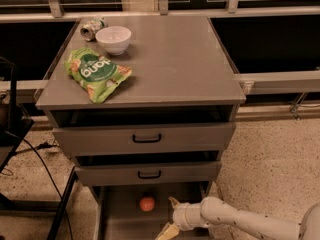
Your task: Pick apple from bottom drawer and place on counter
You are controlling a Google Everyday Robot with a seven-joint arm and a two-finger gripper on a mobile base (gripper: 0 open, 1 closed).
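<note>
The apple (147, 203) is a small red-orange ball lying on the floor of the pulled-out bottom drawer (120, 219), near its back under the middle drawer front. My gripper (170, 216) reaches in from the right on a white arm and sits just right of the apple and slightly nearer the front. Its two tan fingers are spread, one pointing up toward the apple and one low at the frame's bottom edge. Nothing is held between them. The grey counter (175, 59) tops the cabinet above.
On the counter's left side lie a green snack bag (96, 73), a white bowl (113, 39) and a tipped can (92, 28). Two upper drawers with black handles (146, 138) jut out slightly over the bottom one. A black stand and cables sit at left.
</note>
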